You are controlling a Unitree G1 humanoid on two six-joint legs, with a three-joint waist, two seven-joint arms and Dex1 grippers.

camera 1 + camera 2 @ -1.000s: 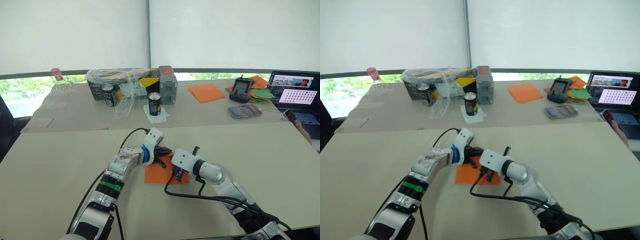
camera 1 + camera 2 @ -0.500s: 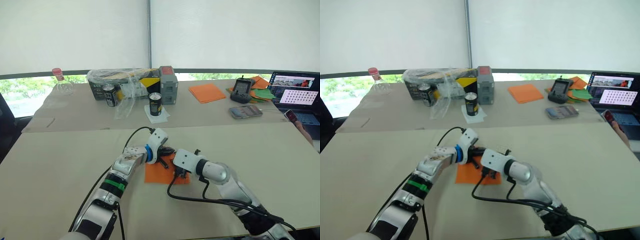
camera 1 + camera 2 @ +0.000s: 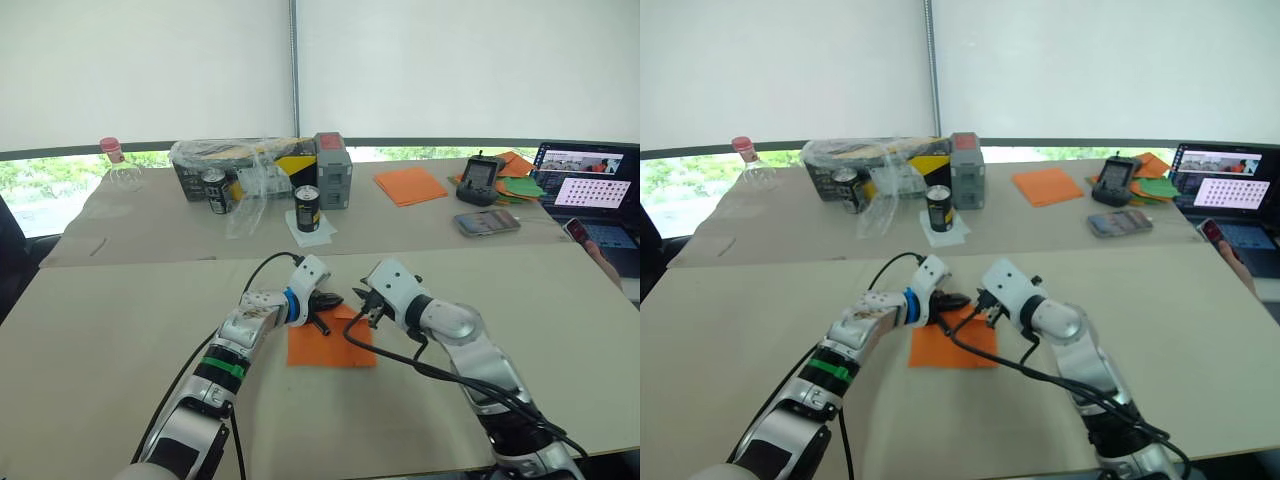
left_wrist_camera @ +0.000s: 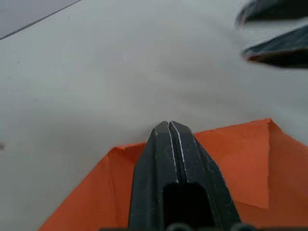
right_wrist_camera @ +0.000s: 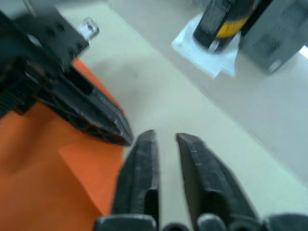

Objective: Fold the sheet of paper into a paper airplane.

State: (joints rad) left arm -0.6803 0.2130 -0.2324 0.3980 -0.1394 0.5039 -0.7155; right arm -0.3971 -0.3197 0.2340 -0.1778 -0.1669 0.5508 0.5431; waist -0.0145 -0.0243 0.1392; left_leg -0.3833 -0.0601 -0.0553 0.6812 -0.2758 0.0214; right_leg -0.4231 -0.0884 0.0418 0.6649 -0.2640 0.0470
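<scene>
My left gripper (image 4: 169, 126) is pressed together, fingers flat against each other with no gap, and rests on the far part of the paper (image 3: 331, 342), with its tip at the far edge, where one corner has been folded in to a slanted flap. I cannot tell whether any paper is caught between the fingers; they hide the strip under them.

My right gripper (image 5: 165, 137) is narrowly parted, a thin slit between its two fingers, and holds nothing. It hovers just beyond the paper's far edge, its tip close beside my left gripper's tip, over bare table (image 3: 120, 320).

The paper lies flat on the near table between my two forearms, mostly clear of both arms, its far edge partly covered by my grippers.

Beyond the paper, on the farther table, a can (image 3: 307, 209) stands on a white napkin (image 5: 204, 54), with a grey box (image 3: 333, 171) just behind it. Off to the right of that lies an orange stack (image 3: 412, 185), then a phone (image 3: 487, 222) and a laptop (image 3: 590, 190) cut off by the frame.
</scene>
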